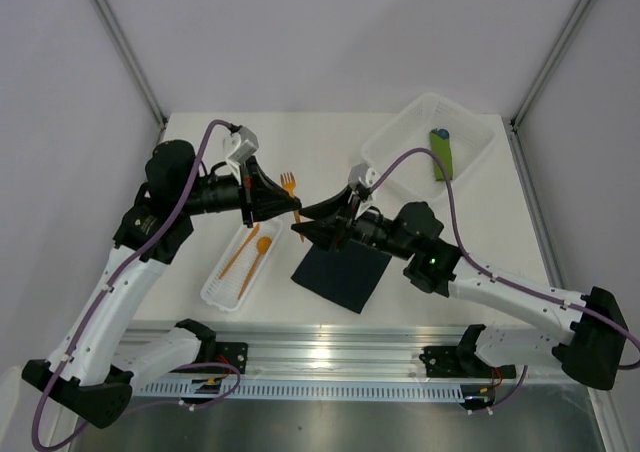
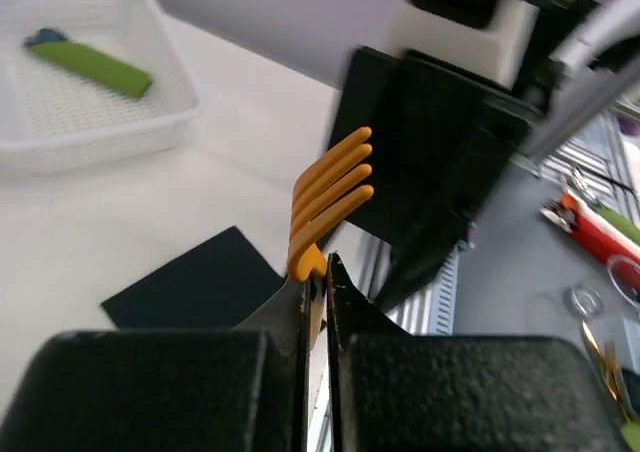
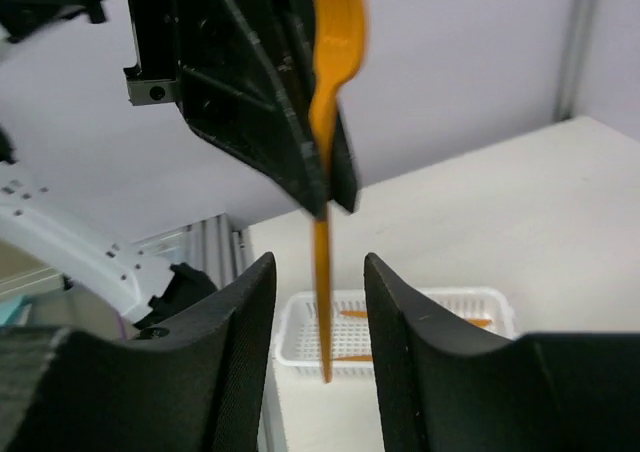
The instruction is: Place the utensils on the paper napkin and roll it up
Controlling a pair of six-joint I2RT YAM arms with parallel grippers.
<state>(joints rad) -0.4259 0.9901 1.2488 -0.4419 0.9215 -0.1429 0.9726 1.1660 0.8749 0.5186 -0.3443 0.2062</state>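
Orange fork [image 2: 330, 197] between left jaws (tightly)

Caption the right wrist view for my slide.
Left tool holds an orange fork, handle down inside the open right tool; white tray behind.

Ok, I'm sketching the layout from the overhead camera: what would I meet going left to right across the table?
In order: narrow white tray → orange fork, held up in the left pincer → black napkin → big white basket.
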